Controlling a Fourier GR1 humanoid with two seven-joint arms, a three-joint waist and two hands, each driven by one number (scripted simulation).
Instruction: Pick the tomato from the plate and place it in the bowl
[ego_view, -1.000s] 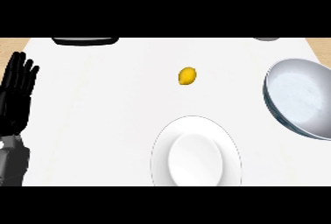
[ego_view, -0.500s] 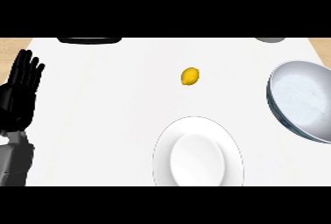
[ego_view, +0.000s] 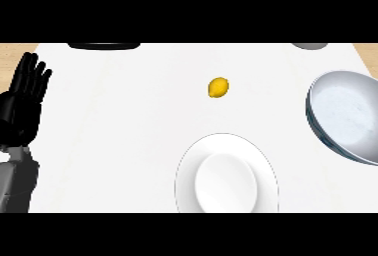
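One left hand (ego_view: 22, 107) resting at the left edge, fingers straight and apart, holding nothing, small yellow fruit (ego_view: 218, 87) lying on the bare counter (ego_view: 125, 130), beyond the far rim of the white plate (ego_view: 227, 175), not touching it, grey bowl (ego_view: 345, 112) at the right edge.

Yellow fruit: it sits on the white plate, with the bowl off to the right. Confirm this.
Wrong on one count: the head view shows the yellow fruit on the counter, apart from the white plate. The bowl is off to the right.
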